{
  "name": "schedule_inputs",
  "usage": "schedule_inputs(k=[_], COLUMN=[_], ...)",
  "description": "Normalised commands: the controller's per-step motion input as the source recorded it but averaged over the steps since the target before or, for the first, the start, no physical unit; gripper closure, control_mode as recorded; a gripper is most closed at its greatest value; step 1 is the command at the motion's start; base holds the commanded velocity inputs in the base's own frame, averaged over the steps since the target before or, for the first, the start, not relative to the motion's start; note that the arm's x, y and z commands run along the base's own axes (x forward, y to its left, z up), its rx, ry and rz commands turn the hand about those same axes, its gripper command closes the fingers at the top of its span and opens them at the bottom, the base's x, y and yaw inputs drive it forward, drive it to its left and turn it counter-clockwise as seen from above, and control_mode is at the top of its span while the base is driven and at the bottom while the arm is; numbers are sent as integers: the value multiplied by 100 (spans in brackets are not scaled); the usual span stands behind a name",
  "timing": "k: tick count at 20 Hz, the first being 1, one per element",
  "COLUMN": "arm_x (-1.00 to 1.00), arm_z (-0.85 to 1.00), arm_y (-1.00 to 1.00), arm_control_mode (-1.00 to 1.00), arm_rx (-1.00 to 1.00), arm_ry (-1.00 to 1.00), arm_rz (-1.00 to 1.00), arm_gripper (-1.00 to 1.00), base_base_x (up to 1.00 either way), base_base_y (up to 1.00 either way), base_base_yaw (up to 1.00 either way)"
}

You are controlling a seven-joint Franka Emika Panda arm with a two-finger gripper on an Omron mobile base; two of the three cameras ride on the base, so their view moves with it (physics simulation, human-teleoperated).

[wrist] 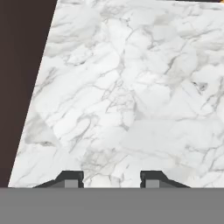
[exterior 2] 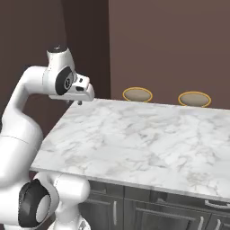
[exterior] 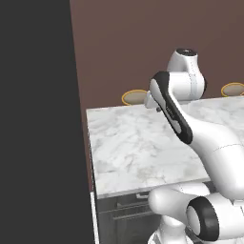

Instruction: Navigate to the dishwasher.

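Before us lies a white marble counter (exterior 2: 148,139), and our arm is folded above its near corner, with the hand (wrist: 111,178) pointing down at the stone. Its two fingertips (wrist: 72,179) stand apart with bare marble between them, and they carry nothing.

Two round stool seats (exterior 2: 137,95) sit just past the far edge of the counter, against a brown wall (exterior 2: 170,45). Under the slab we see dark grey cabinet fronts (exterior 2: 134,209) with small grey handles. To our left rises a tall, flat, dark panel (exterior: 40,119); it has no horizontal bar handle, so we cannot tell what it is.

We do not find the dishwasher among these fronts: none reads as a plain black face with a single horizontal bar near its top. We judge the driving step to be in hand and unfinished.

The next move calls for the base to turn or travel along the run of cabinets until that black front comes into sight, then to square up facing it. The arm should stay tucked and raised, since the near counter edge and the dark panel are both close.
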Motion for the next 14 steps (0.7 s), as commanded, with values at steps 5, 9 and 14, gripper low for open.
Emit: schedule_inputs(k=[5, 9, 14], arm_x=[-54, -50, 0], arm_z=[-1, 0, 0], arm_y=[0, -1, 0], arm_control_mode=[-100, 100, 100], arm_rx=[0, 1, 0], arm_ry=[-3, -9, 0], arm_rz=[0, -10, 0], arm_gripper=[-100, -100, -100], base_base_x=[0, -50, -46], base_base_y=[0, -1, -2], base_base_yaw=[0, -28, -81])
